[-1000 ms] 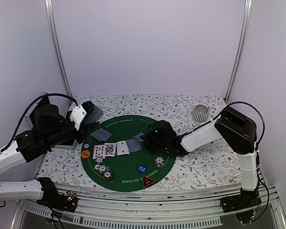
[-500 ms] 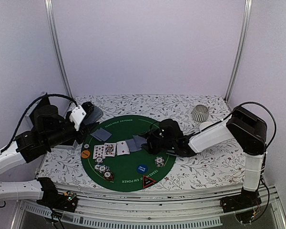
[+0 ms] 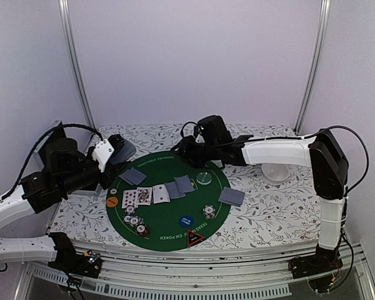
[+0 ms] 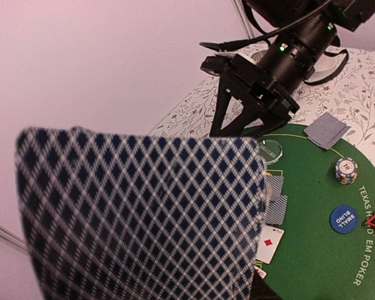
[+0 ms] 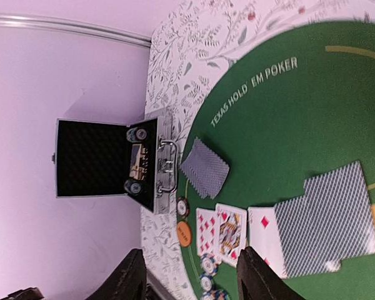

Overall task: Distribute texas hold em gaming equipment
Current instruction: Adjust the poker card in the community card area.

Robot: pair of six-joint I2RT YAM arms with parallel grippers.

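Observation:
My left gripper (image 3: 114,150) hovers off the left edge of the round green mat (image 3: 169,164), shut on a stack of grey-blue-backed playing cards (image 4: 137,212) that fills the left wrist view and hides its fingers. My right gripper (image 3: 186,150) hangs over the mat's far edge, open and empty (image 5: 194,281). On the mat lie three face-up cards (image 3: 144,196), face-down cards (image 3: 179,186), another face-down card (image 3: 132,176), a clear disc (image 3: 204,178), a chip stack (image 3: 209,211), a blue button (image 3: 186,220), an orange button (image 3: 112,202) and a red-black triangle marker (image 3: 195,238).
Two face-down cards lie across the mat's right rim onto the flowered tablecloth. A white bowl (image 3: 276,172) sits at the right under the right arm. An open metal case (image 5: 106,165) with chips in it stands left of the mat. More chips (image 3: 136,225) lie front left.
My right gripper has opened and drawn back from the mat's middle to its far edge, uncovering face-down cards and the clear disc. The left arm has not moved.

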